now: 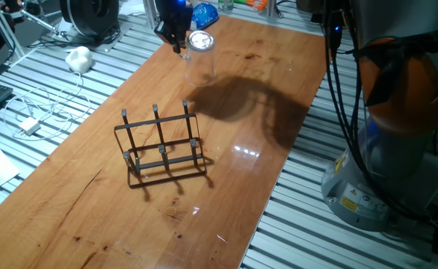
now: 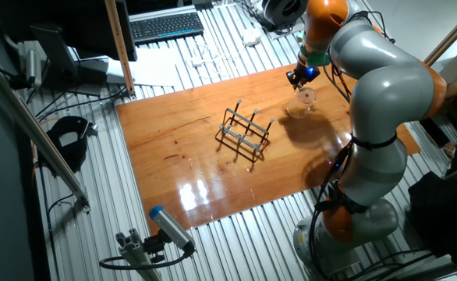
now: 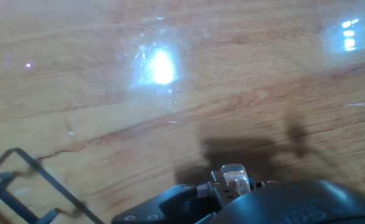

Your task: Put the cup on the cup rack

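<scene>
Wood, glossy and light-flecked, tops the bench (image 1: 77,217), with ribbed metal flooring around it. Clear, colourless cup (image 1: 199,60) is held above the bench near the far edge, well apart from the dark wire cup rack (image 1: 161,146). Fingers (image 1: 177,41) are closed on it.

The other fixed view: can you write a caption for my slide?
Robot arm's gripper holding the clear cup aloft, beside the wire cup rack on a wooden table.
</scene>
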Robot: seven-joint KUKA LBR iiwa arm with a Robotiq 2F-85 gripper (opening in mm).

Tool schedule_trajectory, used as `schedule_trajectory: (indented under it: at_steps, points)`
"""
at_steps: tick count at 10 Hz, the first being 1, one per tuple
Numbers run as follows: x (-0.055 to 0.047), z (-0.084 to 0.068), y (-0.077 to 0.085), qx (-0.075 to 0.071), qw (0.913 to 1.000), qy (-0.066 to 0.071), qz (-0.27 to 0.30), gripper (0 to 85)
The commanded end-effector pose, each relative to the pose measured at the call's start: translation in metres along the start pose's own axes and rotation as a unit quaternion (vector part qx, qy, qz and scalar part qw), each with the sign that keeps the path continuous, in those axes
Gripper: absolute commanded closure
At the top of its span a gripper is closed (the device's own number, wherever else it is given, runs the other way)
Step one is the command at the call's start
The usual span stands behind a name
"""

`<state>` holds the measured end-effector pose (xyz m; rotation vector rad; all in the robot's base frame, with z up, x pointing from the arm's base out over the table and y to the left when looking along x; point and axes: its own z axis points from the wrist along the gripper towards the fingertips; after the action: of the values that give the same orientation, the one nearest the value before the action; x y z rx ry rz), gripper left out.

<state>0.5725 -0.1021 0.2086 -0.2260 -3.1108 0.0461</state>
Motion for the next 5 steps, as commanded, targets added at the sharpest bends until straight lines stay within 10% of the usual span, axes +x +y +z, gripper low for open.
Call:
schedule_trajectory:
  at_steps: [1,5]
  points:
    - [0.0,0.0,0.004,0.002,1.0,-0.003,0.007,85.0]
    - [0.003,0.001,0.017,-0.002,0.9999,-0.003,0.012,85.0]
